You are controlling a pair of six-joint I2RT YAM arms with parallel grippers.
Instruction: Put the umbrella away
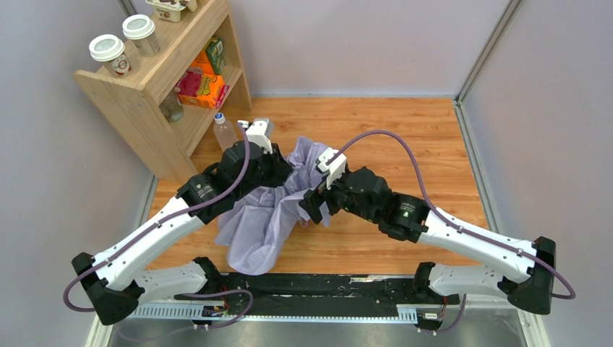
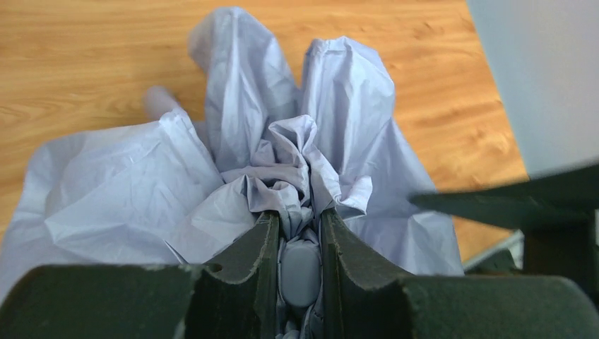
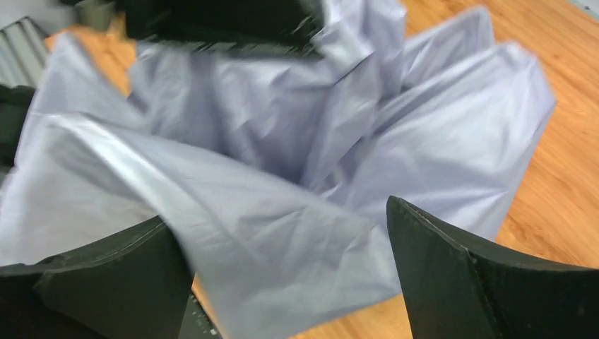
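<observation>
1. The umbrella (image 1: 264,217) was held up above the middle of the table (image 1: 434,137), between the two arms. Its pale lavender fabric was loose and crumpled, and it spread toward the lower middle of the top view.
2. The left gripper (image 2: 297,219) was narrow and clamped on a bunch of the fabric. A grey rounded piece (image 2: 300,272) sat between its fingers, low in the left wrist view. I could not tell whether this piece was the handle.
3. I think this grip was there to hold the umbrella steady while the other arm gathered the cloth.
4. The right gripper (image 3: 282,226) stood wide. A fold of the fabric lay between its fingers, but nothing was pinched. This view was blurred.
5. The wide jaws probably meant it was about to take a new hold on the fabric.
6. In the upper left of the top view, a wooden shelf (image 1: 155,87) carried two paper cups (image 1: 108,52) on top. An orange box (image 1: 204,88) and a green carton (image 1: 215,54) stood on the boards inside.
7. A bottle (image 1: 224,130) stood on the table just beside the shelf.
8. No sleeve or bin for the umbrella was visible.
</observation>
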